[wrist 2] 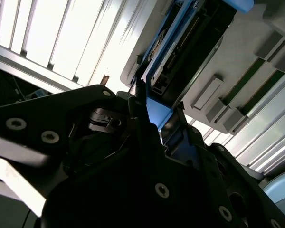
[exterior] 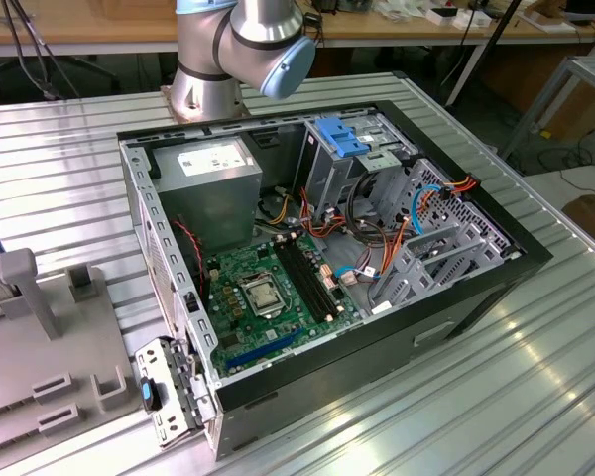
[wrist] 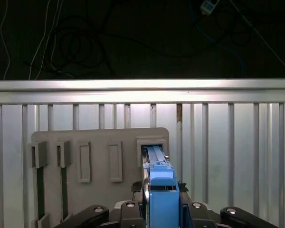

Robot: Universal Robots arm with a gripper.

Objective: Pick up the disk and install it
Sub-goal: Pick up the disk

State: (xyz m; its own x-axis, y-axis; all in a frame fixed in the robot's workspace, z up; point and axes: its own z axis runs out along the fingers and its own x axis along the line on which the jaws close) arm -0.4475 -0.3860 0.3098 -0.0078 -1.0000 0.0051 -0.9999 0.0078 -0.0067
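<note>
Ribbed metal table (exterior: pixel 535 397) carries everything. Open computer case (exterior: pixel 456 297) lies on its side mid-table in the exterior view, with the power-supply box (exterior: pixel 213 174) and green motherboard (exterior: pixel 268 297) exposed inside. Arm (exterior: pixel 243 40) base stands just behind the case. Grey fixture plate (wrist: pixel 99 137) with several slots lies on the table, well apart from the case interior. The disk (wrist: pixel 154 154) stands on edge in one slot of that plate, blue rail uppermost; not yet in the case. Gripper (wrist: pixel 162 187) sits at the disk's near end in both wrist views, fingers (wrist: pixel 145 190) clamped on either side of the blue rail.
</note>
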